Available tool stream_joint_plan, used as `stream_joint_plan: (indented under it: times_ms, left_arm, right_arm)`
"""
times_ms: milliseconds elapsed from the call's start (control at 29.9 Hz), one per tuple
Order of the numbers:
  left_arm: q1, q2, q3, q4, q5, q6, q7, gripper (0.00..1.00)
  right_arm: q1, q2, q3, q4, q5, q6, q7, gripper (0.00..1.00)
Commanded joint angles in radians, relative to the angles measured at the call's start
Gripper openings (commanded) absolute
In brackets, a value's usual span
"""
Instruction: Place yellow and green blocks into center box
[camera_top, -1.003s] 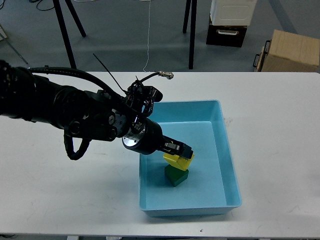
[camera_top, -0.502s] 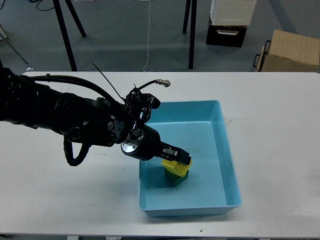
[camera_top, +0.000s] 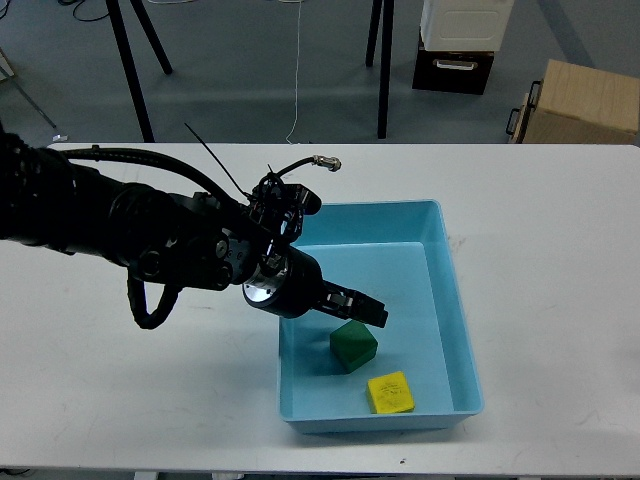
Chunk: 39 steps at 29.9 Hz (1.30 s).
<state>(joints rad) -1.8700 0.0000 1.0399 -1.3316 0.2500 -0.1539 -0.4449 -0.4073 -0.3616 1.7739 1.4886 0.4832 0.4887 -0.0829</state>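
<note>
Our left gripper (camera_top: 368, 310) hangs empty, fingers parted, just above the green block (camera_top: 353, 346), the yellow block (camera_top: 390, 392) lying nearby in the box (camera_top: 455, 320).

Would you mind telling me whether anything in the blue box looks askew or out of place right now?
Nothing stands out. The green block and the yellow block both lie inside the blue box, apart from each other, the yellow one near the front wall. The left gripper hovers above the green block, holding nothing.

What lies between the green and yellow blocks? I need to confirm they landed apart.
Head view: only bare blue box floor separates the green block from the yellow block.
</note>
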Motion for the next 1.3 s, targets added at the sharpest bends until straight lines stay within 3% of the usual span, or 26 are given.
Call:
stream_joint_plan:
  times_ms: [0,134,301,435,635,702,836,1003,1037,1070,1204,1271]
  left_arm:
    - [-0.031,0.0,-0.102,0.057,-0.008,0.005,-0.037,0.86]
    - [-0.005,0.0,-0.272,0.228,-0.125,0.016,-0.035,0.91]
    - [0.098,0.092,-0.509,0.379,-0.299,0.01,-0.02,0.94]
    - [0.152,0.187,-0.699,0.4,-0.342,0.008,0.011,0.97]
    - [0.327,0.287,-1.068,0.427,-0.337,-0.007,0.014,0.99]
    - [0.379,0.293,-1.208,0.42,-0.34,-0.048,0.012,0.99]
    - [0.515,0.311,-1.437,0.426,-0.34,-0.206,0.011,1.0]
    - [0.675,0.347,-1.674,0.428,-0.342,-0.265,0.015,1.0]
    - [0.708,0.354,-1.721,0.428,-0.34,-0.277,0.028,1.0]
    - [0.745,0.362,-1.767,0.427,-0.34,-0.304,0.072,1.0]
    - [0.915,0.357,-2.025,0.416,-0.344,-0.335,0.357,1.0]
    - [1.008,0.333,-2.147,0.399,-0.345,-0.335,0.38,1.0]
  right_arm:
    - [-0.001,0.0,0.002,0.001,0.0,0.0,0.0,1.0]
    - [-0.001,0.001,0.001,0.001,0.0,0.0,0.0,1.0]
    - [0.001,0.001,-0.01,0.001,0.0,0.0,0.0,1.0]
    - [0.007,0.0,-0.014,0.005,-0.009,0.0,-0.003,1.0]
    - [0.018,0.0,-0.014,0.004,-0.017,0.0,-0.003,1.0]
    - [0.018,0.0,-0.014,0.005,-0.017,0.0,-0.003,1.0]
    - [0.016,-0.002,-0.01,0.004,-0.017,0.0,-0.003,1.0]
    - [0.019,-0.004,-0.004,0.001,-0.017,0.0,0.0,1.0]
    - [0.019,-0.004,-0.004,0.001,-0.017,0.0,0.002,1.0]
    - [0.021,-0.004,-0.005,0.001,-0.021,0.0,0.003,1.0]
    - [0.027,-0.004,-0.007,0.001,-0.026,0.0,0.005,1.0]
    - [0.036,-0.004,-0.013,0.001,-0.026,0.0,0.005,1.0]
